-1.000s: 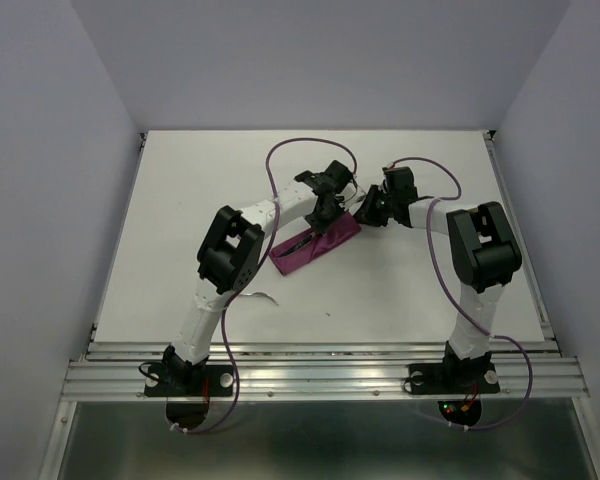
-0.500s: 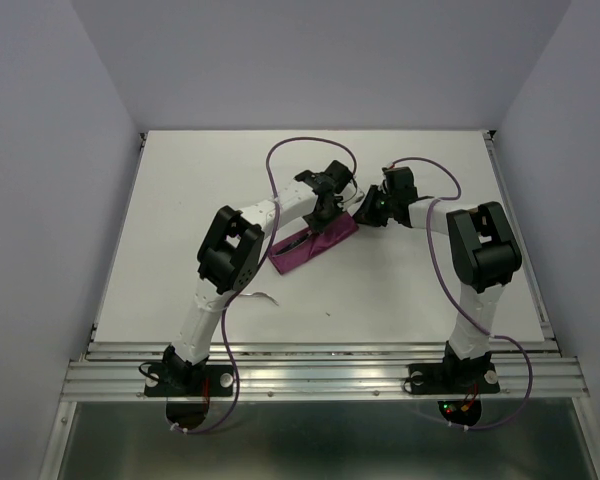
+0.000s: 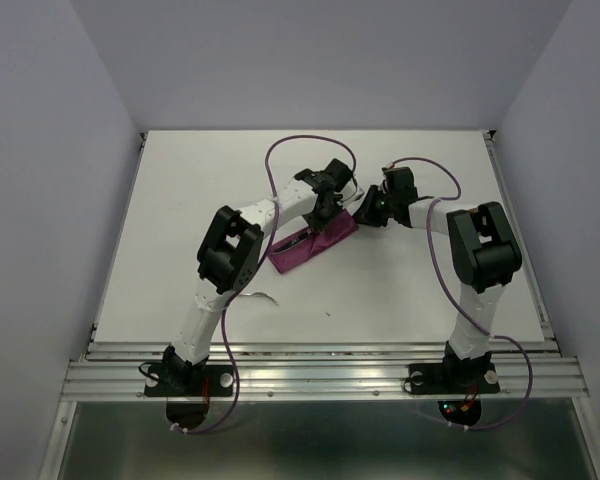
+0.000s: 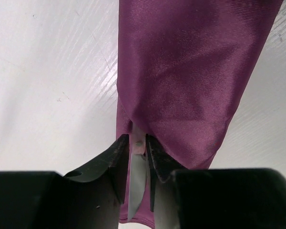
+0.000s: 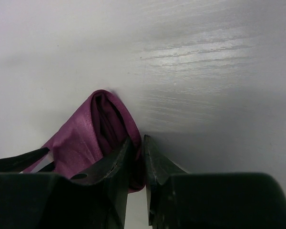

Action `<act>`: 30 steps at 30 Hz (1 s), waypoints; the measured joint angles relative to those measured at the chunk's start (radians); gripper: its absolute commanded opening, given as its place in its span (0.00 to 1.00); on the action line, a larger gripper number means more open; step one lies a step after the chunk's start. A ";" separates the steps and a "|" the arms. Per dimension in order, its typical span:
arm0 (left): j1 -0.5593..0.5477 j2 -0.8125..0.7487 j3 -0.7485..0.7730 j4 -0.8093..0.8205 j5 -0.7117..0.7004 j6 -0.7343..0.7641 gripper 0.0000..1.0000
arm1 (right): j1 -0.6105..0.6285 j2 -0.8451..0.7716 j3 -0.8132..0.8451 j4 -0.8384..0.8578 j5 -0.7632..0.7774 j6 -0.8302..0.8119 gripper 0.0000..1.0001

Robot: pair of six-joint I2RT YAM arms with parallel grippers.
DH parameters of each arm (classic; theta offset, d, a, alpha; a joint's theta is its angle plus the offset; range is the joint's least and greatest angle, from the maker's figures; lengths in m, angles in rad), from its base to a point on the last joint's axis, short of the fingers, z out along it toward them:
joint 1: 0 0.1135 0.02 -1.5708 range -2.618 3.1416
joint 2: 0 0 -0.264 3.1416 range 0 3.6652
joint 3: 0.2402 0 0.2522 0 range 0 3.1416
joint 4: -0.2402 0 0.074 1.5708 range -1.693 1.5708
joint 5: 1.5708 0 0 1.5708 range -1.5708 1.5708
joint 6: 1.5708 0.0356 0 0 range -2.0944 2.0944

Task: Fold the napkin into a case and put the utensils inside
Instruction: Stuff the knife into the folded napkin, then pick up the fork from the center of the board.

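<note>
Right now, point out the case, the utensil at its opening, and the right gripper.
case (image 4: 190,81): left wrist view, middle of the folded cloth.
utensil (image 4: 136,195): left wrist view, pale flat stretch outside the cloth.
right gripper (image 5: 136,143): right wrist view, midway between its fingertips, which pinch the case's end.

Plain burgundy-purple napkin (image 4: 190,81), white table (image 3: 180,250), pale lilac walls (image 3: 40,150)

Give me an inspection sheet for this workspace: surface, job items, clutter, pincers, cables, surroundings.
Surface: white table, lightly scratched.
Job's things: burgundy case lies folded mid-table; one pale utensil sticks from its mouth; second not made out.
Clutter: small pale scrap beside left arm.
Pincers: left pincer straddles the utensil, grip unclear; right pincer shut on the case's other end.
Cables: purple cables loop over the table.
Surroundings: plain pale walls on three sides.
</note>
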 measured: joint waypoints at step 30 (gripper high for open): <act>0.009 -0.298 -0.204 0.052 -0.060 -0.071 0.99 | -0.015 -0.178 -0.047 -0.091 0.177 -0.081 0.67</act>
